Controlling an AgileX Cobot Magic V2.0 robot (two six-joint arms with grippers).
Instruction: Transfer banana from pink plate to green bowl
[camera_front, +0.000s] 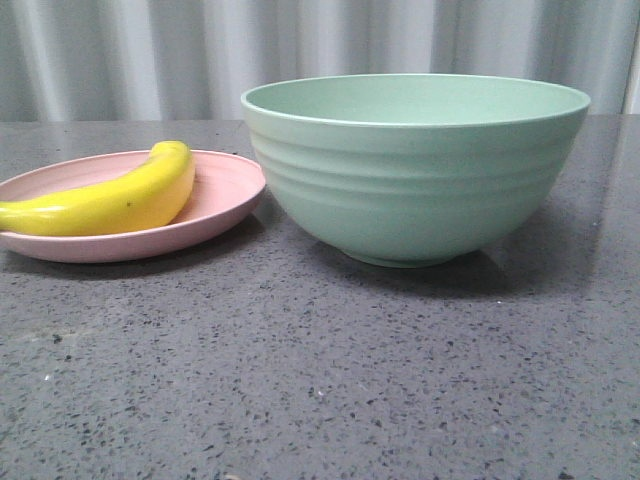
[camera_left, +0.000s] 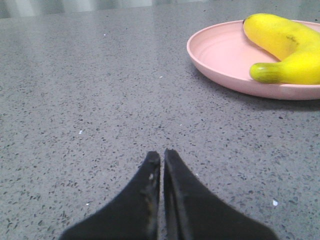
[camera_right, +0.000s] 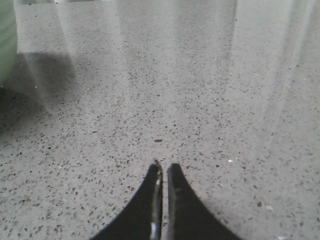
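The glossy yellow curved banana (camera_front: 110, 200) sat on the shallow pale pink plate (camera_front: 225, 195) beside the deep ridged mint-green bowl (camera_front: 415, 175), both tools, left (camera_left: 161, 156) and right (camera_right: 164, 167), pinched together over the speckled grey bench (camera_front: 320, 370).

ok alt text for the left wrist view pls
A yellow banana lies on a pink plate on a speckled grey table, its greenish stem end facing the camera. The left tool sits nearer the camera, its two dark fingers closed together, empty and apart from the plate.
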